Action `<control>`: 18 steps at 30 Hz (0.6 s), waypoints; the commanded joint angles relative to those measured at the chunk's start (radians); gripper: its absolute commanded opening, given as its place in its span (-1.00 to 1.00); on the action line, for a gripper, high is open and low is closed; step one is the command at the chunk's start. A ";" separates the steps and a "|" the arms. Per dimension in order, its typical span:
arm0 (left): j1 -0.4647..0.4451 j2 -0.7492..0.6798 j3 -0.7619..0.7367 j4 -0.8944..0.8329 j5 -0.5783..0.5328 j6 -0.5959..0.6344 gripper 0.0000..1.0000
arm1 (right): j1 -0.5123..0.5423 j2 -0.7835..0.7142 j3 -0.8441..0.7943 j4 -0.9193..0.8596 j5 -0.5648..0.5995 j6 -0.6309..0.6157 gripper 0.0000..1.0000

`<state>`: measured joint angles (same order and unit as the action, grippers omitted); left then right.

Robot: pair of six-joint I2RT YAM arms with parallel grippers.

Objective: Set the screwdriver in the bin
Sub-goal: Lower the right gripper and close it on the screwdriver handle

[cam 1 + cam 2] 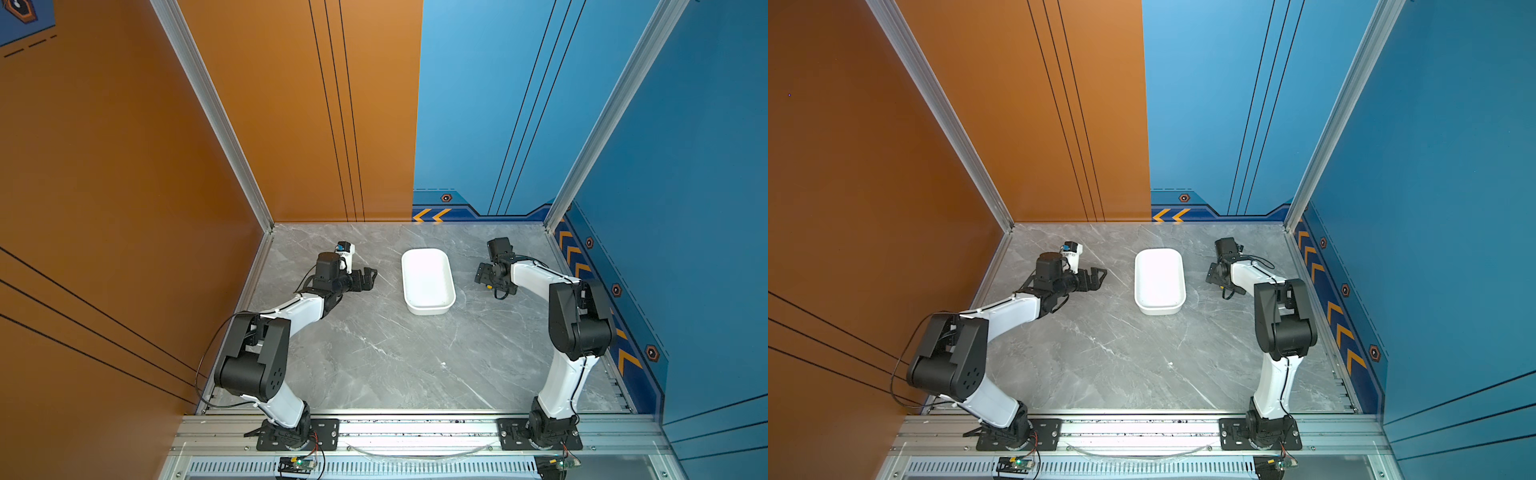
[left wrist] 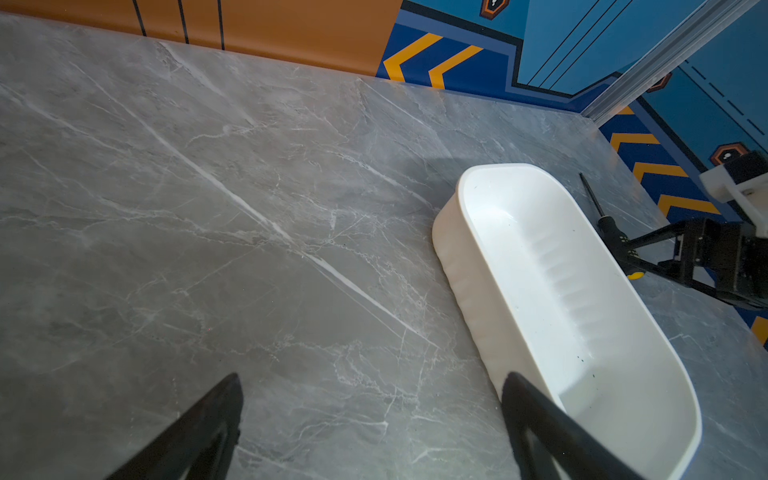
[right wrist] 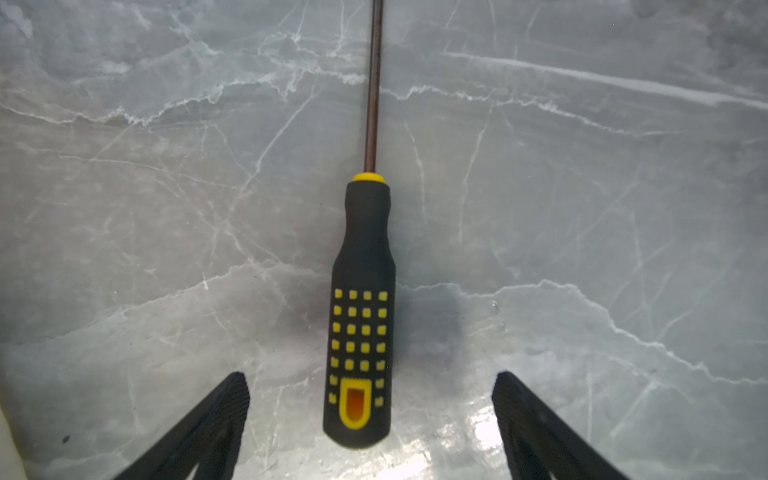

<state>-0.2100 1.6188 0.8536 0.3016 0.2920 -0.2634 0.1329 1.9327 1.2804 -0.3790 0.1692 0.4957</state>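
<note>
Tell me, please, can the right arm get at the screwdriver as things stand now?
Probably yes. The right gripper hangs right over the screwdriver, which lies flat on the table, and its open jaws stand on either side of the handle. Nothing lies between them.

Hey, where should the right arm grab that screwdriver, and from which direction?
I'd grip the screwdriver by its thick dotted handle, not the thin shaft, coming down from above: it lies flat on the table, and the open right gripper straddles the handle crosswise.
</note>
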 commanded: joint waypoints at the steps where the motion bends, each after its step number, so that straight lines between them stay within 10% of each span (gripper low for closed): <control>1: -0.012 0.014 0.027 -0.004 0.007 -0.007 0.96 | 0.003 0.047 0.039 -0.043 0.004 0.028 0.78; 18: -0.008 -0.023 -0.016 -0.005 -0.015 0.002 0.96 | -0.009 0.132 0.085 -0.044 -0.034 0.026 0.07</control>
<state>-0.2173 1.6188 0.8513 0.3016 0.2890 -0.2630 0.1287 2.0300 1.3533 -0.3851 0.1612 0.5171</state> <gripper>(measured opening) 0.979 0.551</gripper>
